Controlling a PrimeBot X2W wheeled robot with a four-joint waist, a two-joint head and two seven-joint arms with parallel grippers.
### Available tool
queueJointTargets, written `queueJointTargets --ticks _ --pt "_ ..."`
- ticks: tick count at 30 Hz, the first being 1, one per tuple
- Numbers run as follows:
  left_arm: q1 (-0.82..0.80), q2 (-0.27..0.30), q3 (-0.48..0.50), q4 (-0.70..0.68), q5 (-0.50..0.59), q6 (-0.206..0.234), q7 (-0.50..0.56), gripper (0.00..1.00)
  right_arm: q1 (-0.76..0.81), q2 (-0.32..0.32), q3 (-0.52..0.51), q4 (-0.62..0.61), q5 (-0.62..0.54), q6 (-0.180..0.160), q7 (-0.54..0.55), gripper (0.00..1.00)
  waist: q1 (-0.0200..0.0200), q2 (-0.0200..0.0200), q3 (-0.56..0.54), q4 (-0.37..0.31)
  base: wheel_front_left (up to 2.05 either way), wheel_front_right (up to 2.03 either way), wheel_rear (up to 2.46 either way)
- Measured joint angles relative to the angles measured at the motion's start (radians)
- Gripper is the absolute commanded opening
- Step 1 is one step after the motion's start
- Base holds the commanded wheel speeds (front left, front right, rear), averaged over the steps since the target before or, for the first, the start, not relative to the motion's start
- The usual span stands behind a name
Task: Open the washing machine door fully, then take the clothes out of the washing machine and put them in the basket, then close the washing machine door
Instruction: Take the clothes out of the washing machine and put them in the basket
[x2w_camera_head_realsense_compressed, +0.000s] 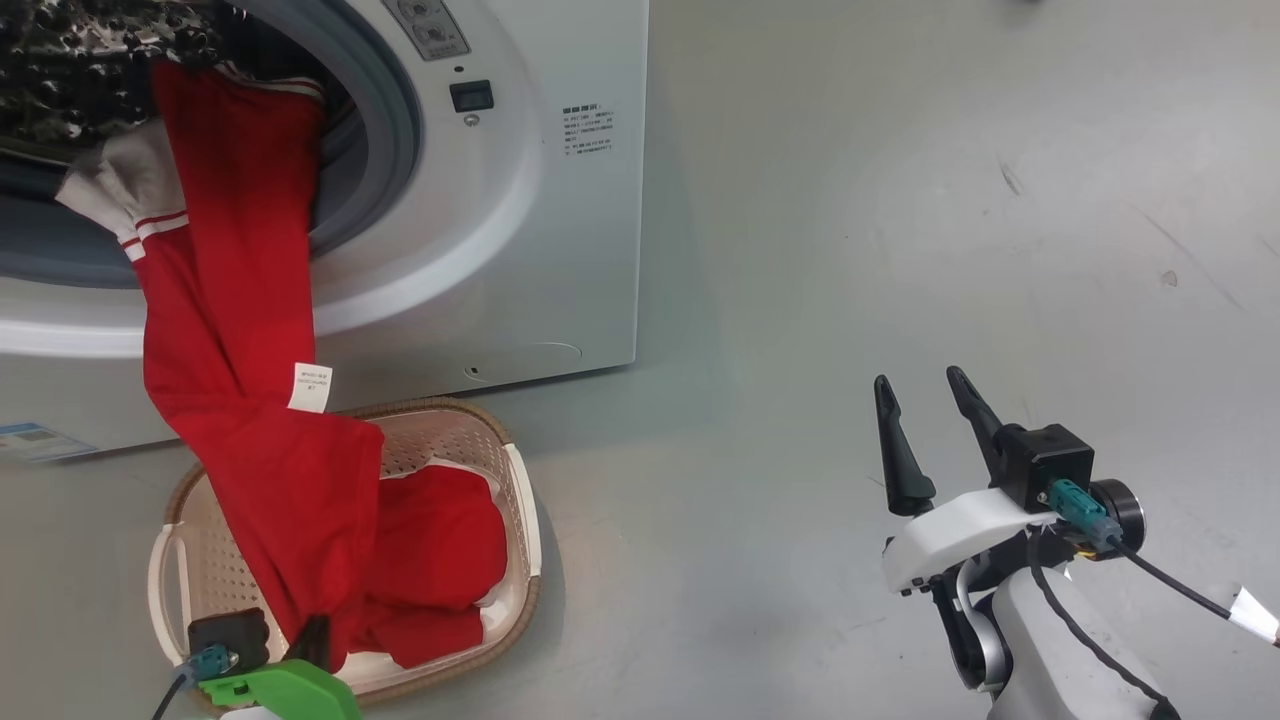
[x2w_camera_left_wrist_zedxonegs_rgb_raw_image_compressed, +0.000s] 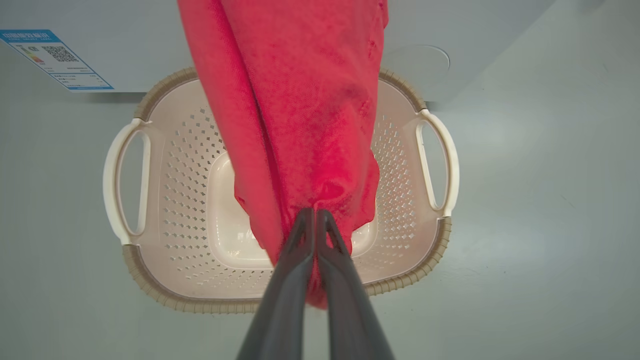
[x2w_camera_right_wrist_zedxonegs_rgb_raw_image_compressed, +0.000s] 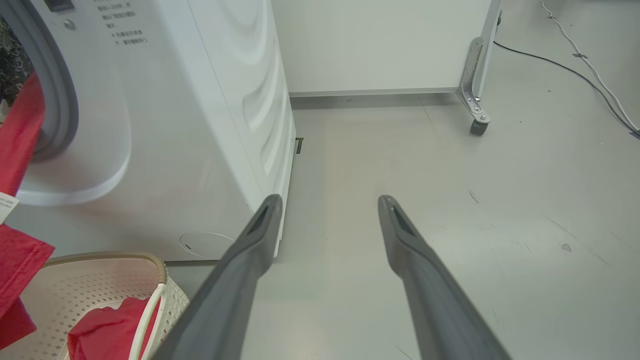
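- While the clothes hang as one long red strip out of the drum mouth of the washing machine, their lower end is held up over the basket.
- Upper end: draped over the grey lip of the mouth, with white-striped trim showing at the left edge. Dark perforated drum wall sits behind it.
- Small white label on the hanging strip, just above the basket's far rim.
- Basket stands on the floor just in front of the machine, below the mouth. It has cream perforated walls, a brown rim and a handle at each side.
- Left gripper: fingers pressed together, a fold of the red fabric pinched between the tips. The pinch sits over the near part of the basket, and the fabric rises from it towards the machine front.
- Whether the pinched fold touches the basket bottom cannot be told.
- Right gripper: jaws wide apart, nothing between them. It hangs over bare floor, well to the right of machine and basket.
- Blue sticker on the machine's lower front, left of the basket.
- Right wrist view: white cabinet on a castor beyond the machine's side. A cable lies on the floor to its right.
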Motion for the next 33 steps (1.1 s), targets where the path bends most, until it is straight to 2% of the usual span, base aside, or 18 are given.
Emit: queueJointTargets --ticks 8,20,21,22,23,28,33 --pt "-0.024 0.0 -0.007 0.008 -0.01 0.0 0.012 0.0 -0.023 -0.004 -0.002 -0.02 -0.018 0.0 0.0 1.0 0.0 0.0 0.06 -0.002 0.0 0.0 0.0" --pt "-0.177 0.0 -0.013 0.002 -0.012 -0.003 0.016 0.0 -0.071 -0.011 -0.003 -0.064 -0.054 -0.006 0.0 1.0 0.0 0.0 0.184 -0.007 0.0 0.0 0.0" --pt "-0.189 0.003 -0.013 0.0 -0.009 -0.004 0.016 0.13 -0.074 -0.011 -0.003 -0.069 -0.056 -0.01 0.0 1.0 0.0 0.0 0.195 -0.008 0.0 0.0 0.0" --pt "-0.203 0.007 -0.013 -0.004 -0.008 -0.005 0.016 0.45 -0.076 -0.011 -0.003 -0.074 -0.058 -0.01 0.0 1.0 0.0 0.0 0.206 -0.008 0.0 0.0 0.0" --pt "-0.218 0.013 -0.009 -0.007 -0.009 -0.005 0.014 1.0 -0.079 -0.011 -0.003 -0.077 -0.062 -0.01 0.0 1.0 0.0 0.0 0.218 -0.009 0.0 0.0 0.0" --pt "-0.271 0.037 0.011 -0.007 -0.01 -0.004 0.007 1.0 -0.106 -0.011 -0.009 -0.091 -0.066 -0.012 0.0 1.0 0.0001 0.0 0.271 -0.013 0.0 0.0 0.0" --pt "-0.284 0.038 0.011 0.006 -0.009 -0.004 0.005 1.0 -0.11 -0.011 -0.025 -0.093 -0.069 -0.017 0.0 1.0 0.0002 0.0 0.3 -0.013 0.0 0.0 0.0"
